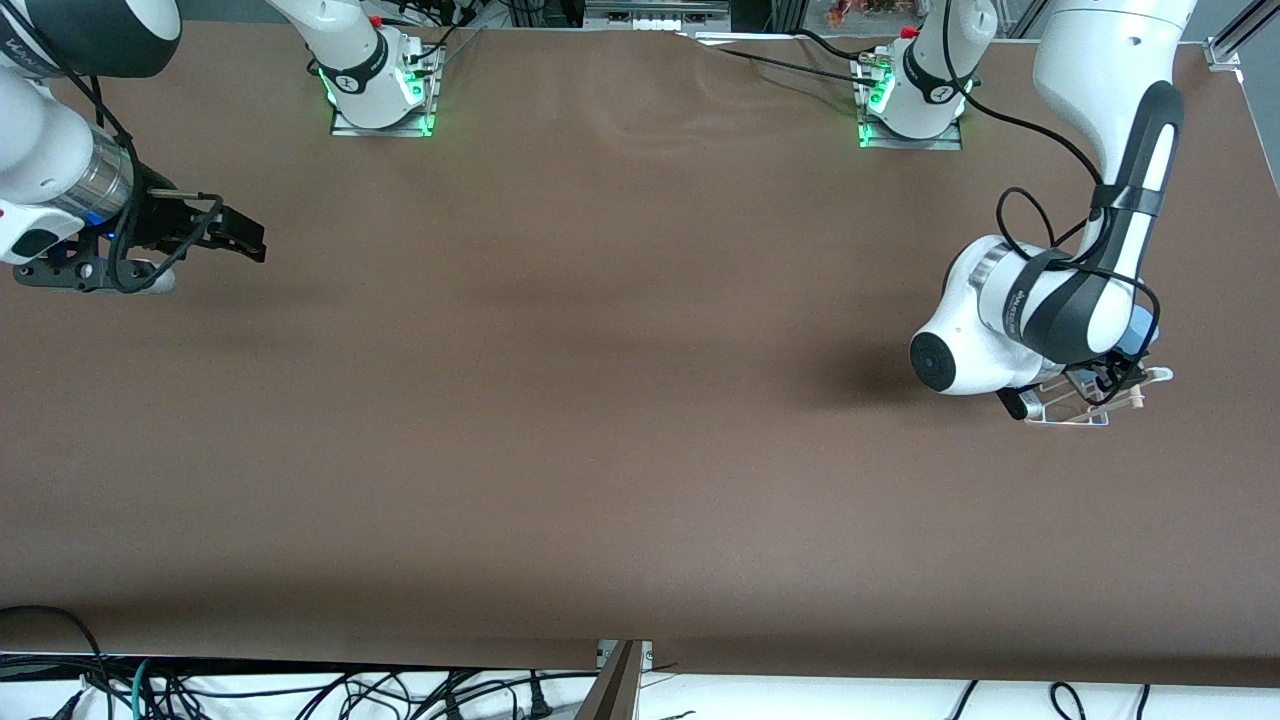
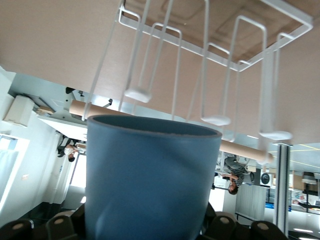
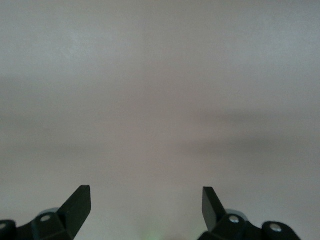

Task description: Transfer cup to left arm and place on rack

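The light-blue cup [image 2: 152, 180] fills the left wrist view, gripped between the jaws of my left gripper [image 1: 1108, 380]. From the front, only a sliver of the cup [image 1: 1143, 330] shows past the left arm's wrist, just over the white wire rack [image 1: 1075, 410] at the left arm's end of the table. The rack's hooks [image 2: 210, 50] and wooden dowel [image 2: 240, 149] lie close beyond the cup's rim. My right gripper [image 1: 245, 235] waits over the right arm's end of the table, open and with nothing between its fingers [image 3: 77, 202].
The brown table [image 1: 600, 400] stretches between the two arms. Both arm bases [image 1: 380, 90] stand along its edge farthest from the front camera. Cables hang below the edge nearest that camera.
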Robot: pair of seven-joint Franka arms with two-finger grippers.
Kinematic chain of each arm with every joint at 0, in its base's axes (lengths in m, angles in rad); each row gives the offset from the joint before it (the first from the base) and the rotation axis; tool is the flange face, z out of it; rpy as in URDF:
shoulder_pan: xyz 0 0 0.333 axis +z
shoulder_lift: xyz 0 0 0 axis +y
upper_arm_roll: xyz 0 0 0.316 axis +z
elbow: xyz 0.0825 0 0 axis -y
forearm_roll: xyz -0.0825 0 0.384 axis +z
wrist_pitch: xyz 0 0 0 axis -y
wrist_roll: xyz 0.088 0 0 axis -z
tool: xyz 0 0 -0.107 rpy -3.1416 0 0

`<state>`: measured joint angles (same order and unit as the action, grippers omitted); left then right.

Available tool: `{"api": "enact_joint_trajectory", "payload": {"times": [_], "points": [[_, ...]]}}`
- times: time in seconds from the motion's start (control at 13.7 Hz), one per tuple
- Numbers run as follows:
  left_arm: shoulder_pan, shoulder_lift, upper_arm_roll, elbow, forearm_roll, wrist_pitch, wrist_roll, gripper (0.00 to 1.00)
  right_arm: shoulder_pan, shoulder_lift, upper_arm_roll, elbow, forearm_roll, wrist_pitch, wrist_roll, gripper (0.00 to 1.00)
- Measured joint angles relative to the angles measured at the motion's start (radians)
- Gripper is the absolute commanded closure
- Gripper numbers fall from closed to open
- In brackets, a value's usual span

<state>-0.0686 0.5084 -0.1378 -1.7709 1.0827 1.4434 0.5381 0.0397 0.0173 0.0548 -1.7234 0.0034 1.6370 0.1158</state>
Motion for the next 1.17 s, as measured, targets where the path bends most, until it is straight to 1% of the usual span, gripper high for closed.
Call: {"api": "enact_joint_trajectory", "payload": {"times": [0.29, 0.51, 0.88, 0.95, 1.02, 1.1, 1.17], "points": [[0.038, -0.001, 0.001, -0.014, 0.022, 0.041, 0.000, 1.00, 0.000, 0.006, 0.003, 0.010, 0.000, 0.000, 0.000, 0.01], [0.037, -0.001, -0.004, -0.030, 0.022, 0.051, 0.000, 1.00, 0.000, 0.007, 0.003, 0.010, 0.000, 0.000, 0.000, 0.01], [0.046, -0.001, -0.001, -0.069, 0.046, 0.117, -0.013, 0.99, 0.001, 0.009, 0.004, 0.010, 0.000, 0.000, 0.000, 0.01], [0.048, -0.001, 0.000, -0.071, 0.046, 0.122, -0.014, 0.81, 0.001, 0.009, 0.005, 0.010, 0.000, 0.000, 0.000, 0.01], [0.050, 0.000, 0.000, -0.072, 0.046, 0.125, -0.014, 0.04, 0.001, 0.009, 0.006, 0.010, 0.000, 0.000, 0.000, 0.01], [0.052, 0.000, 0.000, -0.073, 0.046, 0.126, -0.016, 0.00, 0.001, 0.009, 0.006, 0.010, 0.000, 0.000, 0.001, 0.01], [0.053, 0.000, 0.000, -0.074, 0.046, 0.127, -0.023, 0.00, 0.001, 0.009, 0.006, 0.011, 0.000, 0.000, 0.005, 0.01]]}}
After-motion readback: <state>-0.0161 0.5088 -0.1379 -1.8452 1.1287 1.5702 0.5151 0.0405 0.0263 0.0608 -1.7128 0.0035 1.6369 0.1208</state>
